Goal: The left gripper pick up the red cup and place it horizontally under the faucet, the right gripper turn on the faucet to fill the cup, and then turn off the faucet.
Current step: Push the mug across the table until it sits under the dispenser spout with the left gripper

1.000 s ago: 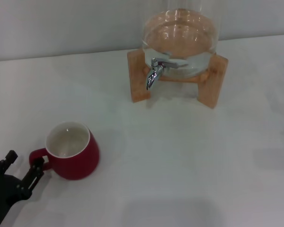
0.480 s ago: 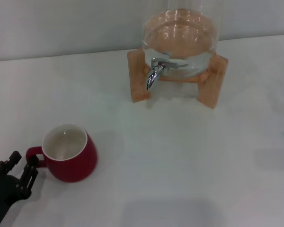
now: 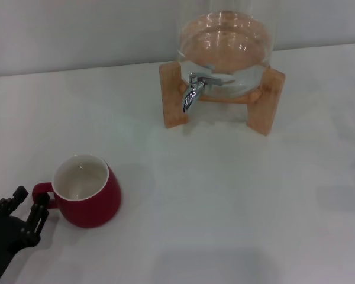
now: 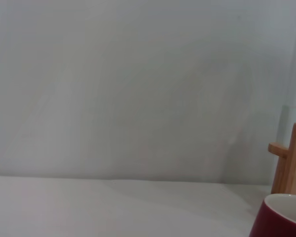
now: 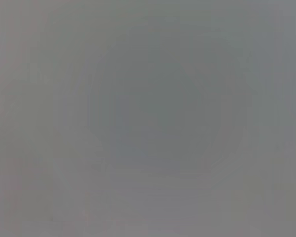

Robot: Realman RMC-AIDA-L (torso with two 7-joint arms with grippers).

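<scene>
While the red cup [image 3: 86,192] stands upright on the white table [image 3: 225,195], near the front left corner, the left gripper [image 3: 23,207] sits low at that corner with its two black fingers [image 3: 40,212] spread apart. One fingertip reaches the cup's small loop handle [image 3: 40,192], which points toward the claw; the other finger lies farther out to the side. Whether the handle is actually pinched I cannot tell, and the fingers look parted rather than closed on anything. The cup's white inside faces up and looks empty.

Well apart from it, toward the back of the table, the glass water jar [image 3: 225,50] rests in its wooden stand [image 3: 266,103]. The faucet [image 3: 192,92] juts out from the front of the jar with its spout pointing down, and the table below it is bare.

From the left wrist camera, only a piece of the cup's rim and red side [image 4: 281,217] shows, with a leg of the wooden stand behind it. The right gripper is nowhere in sight; its wrist camera shows only flat grey.
</scene>
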